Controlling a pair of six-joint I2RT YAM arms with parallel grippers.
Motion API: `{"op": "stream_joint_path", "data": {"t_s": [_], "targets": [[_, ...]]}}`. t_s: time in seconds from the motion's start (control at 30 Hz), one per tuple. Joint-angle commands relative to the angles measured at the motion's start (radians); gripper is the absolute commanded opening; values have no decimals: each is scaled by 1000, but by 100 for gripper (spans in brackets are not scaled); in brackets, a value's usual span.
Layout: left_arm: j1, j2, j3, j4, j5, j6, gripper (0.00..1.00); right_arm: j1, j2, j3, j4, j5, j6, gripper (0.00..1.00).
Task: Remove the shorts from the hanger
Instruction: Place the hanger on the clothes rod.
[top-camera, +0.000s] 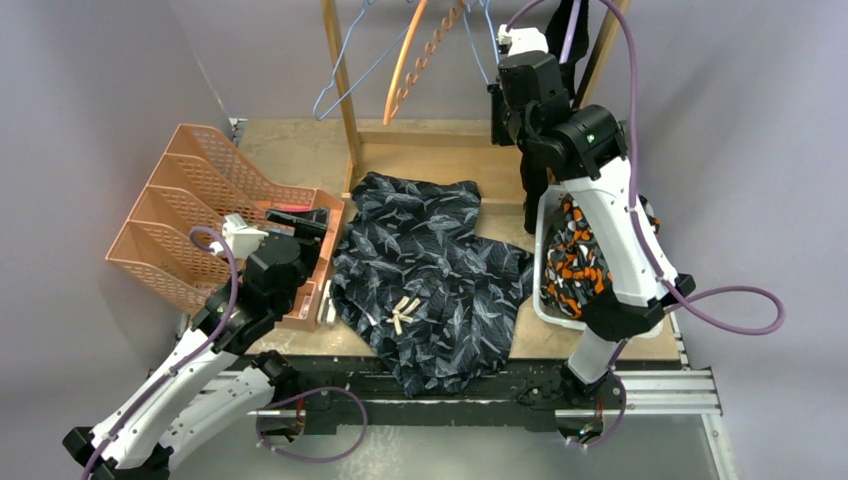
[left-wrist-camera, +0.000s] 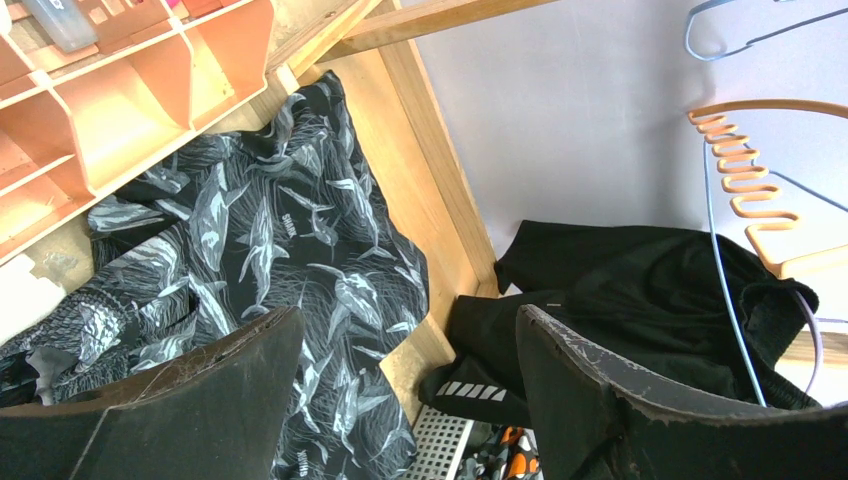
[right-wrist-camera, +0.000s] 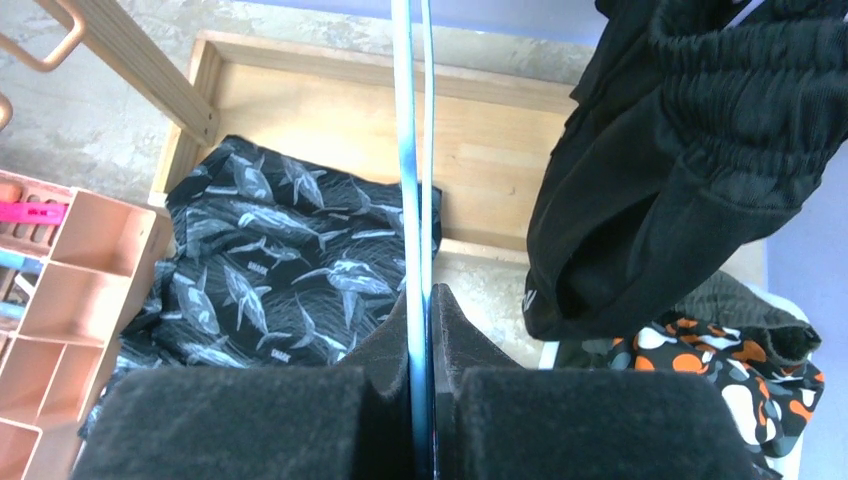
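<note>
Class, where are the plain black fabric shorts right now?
Right wrist view, upper right: the plain black fabric shorts hang above the orange-black-white camouflage shorts, right of the thin blue wire hanger.

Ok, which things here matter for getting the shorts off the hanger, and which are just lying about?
Job: black shorts hanging from the rack; blue hanger pinched in the right gripper; open left gripper; shark-print shorts on the table; orange camouflage shorts in the white basket.
Lying about: orange file trays; orange wavy hanger; second blue hanger.
</note>
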Motion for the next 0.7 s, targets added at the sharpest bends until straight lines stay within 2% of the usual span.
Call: {"op": "stream_joint_path", "data": {"t_s": [0.0,0.43,0.63,0.67], "targets": [[5,2,10,18,-1,14,77,-16,33,82,-11,48,-32,0],[5,7,18,13,-1,22,77,-46,60,15,58,2,-37,0],[6,3,4,4,8,8,77,-46,38,-32,68,-113,-30,0],[6,3,4,5,8,9,77,-46,23,-58,80,-135,-29,4]]}}
